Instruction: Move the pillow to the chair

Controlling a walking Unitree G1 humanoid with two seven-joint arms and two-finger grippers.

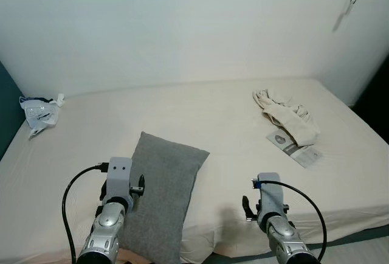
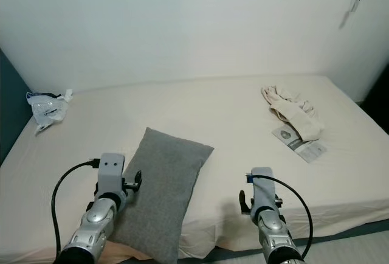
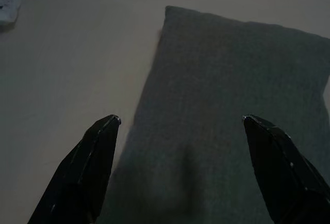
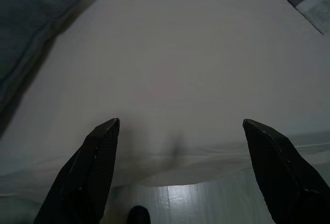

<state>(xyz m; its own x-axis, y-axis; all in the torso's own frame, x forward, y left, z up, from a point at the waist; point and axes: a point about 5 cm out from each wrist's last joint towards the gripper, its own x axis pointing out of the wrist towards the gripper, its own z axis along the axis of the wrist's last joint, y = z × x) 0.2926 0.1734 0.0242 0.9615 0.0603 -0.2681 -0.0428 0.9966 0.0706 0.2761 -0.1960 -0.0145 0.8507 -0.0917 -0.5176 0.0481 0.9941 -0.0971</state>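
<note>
Grey pillow (image 1: 159, 197) lies at the bed's (image 1: 231, 124) near edge, about 7 o'clock, left gripper (image 3: 180, 126) hovering over it, jaws apart, likely lining up a grasp; right gripper (image 4: 180, 126), also apart, hangs over bare sheet at 5 o'clock.

Grey, rectangular pillow (image 1: 160, 195) lying flat on the bed (image 1: 219, 118), long side running away from the near edge, near end overhanging it slightly. Sitting just beyond the spread-fingered left hand (image 3: 180, 123), well left of the right hand (image 4: 180, 126).
</note>
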